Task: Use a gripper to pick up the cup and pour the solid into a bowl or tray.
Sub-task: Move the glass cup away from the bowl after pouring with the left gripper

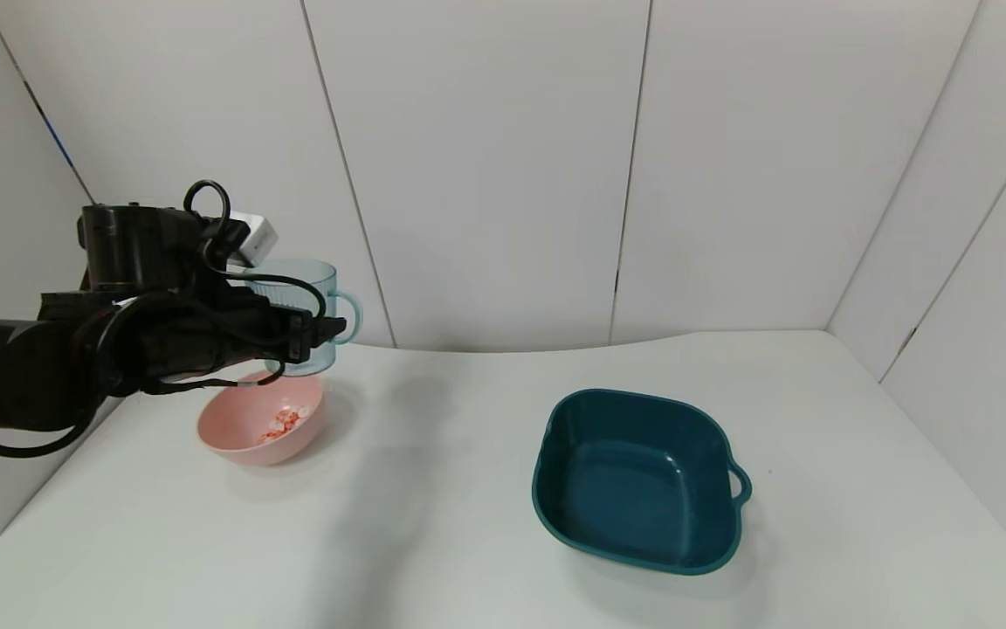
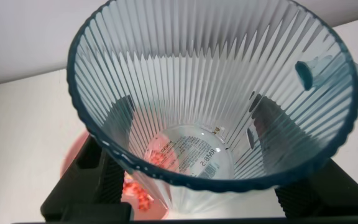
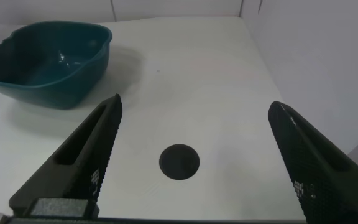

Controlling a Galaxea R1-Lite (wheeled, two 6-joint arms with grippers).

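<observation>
Above the pink bowl (image 1: 260,426), at the far left of the white surface (image 1: 433,524), your left gripper (image 1: 306,336) holds the pale-blue ribbed cup (image 1: 306,301) up in the air. Its jaws are clenched on the cup's sides, one on each side, and the cup stands upright with its loop handle pointing away from the arm. In the left wrist view you look right down into the cup (image 2: 213,93), and it looks empty; only a label shows at the bottom. The little pink-red and white bits (image 1: 283,423) lie inside the bowl, so the pour looks done.

What is left, most likely, is to put the cup down. Watch out here. The cup hangs right over the bowl, so if you go straight down, its bottom may hit the bowl's rim, tip the bowl and spill the bits. Move to the side first. The cup is thin plastic, so it may slip if you let go too high.

Your right gripper (image 3: 194,165) waits with its jaws wide apart and holding nothing, near the dark teal tray (image 1: 638,480), which looks empty.
</observation>
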